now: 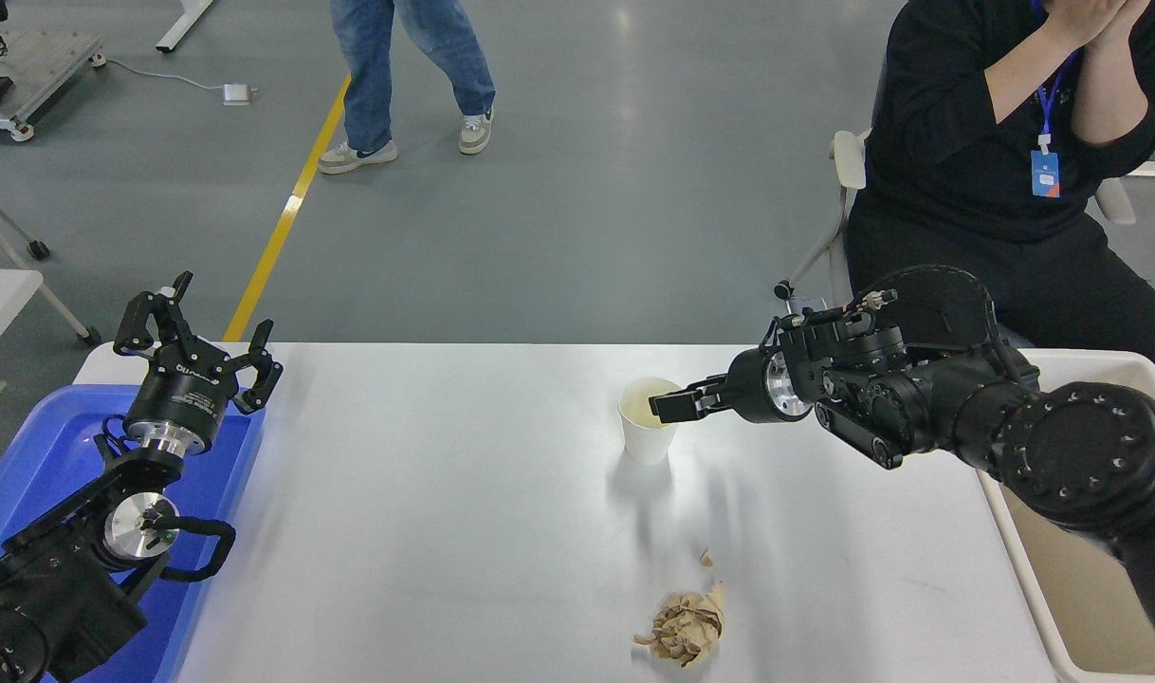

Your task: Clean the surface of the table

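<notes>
While the left pincer [201,332] hangs spread above the blue tub [27,455], the right pincer [665,406] is open at the paper cup's [648,433] rim.

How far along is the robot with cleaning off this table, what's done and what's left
Nothing looks cleared yet. The white paper cup stands upright on the table surface, and the crumpled brown paper with a small scrap lies near the front edge. In hand: the right gripper is at the cup's rim; a grasp isn't confirmed. The left gripper is parked, open, over the blue tub. Cup and paper remain.
</notes>
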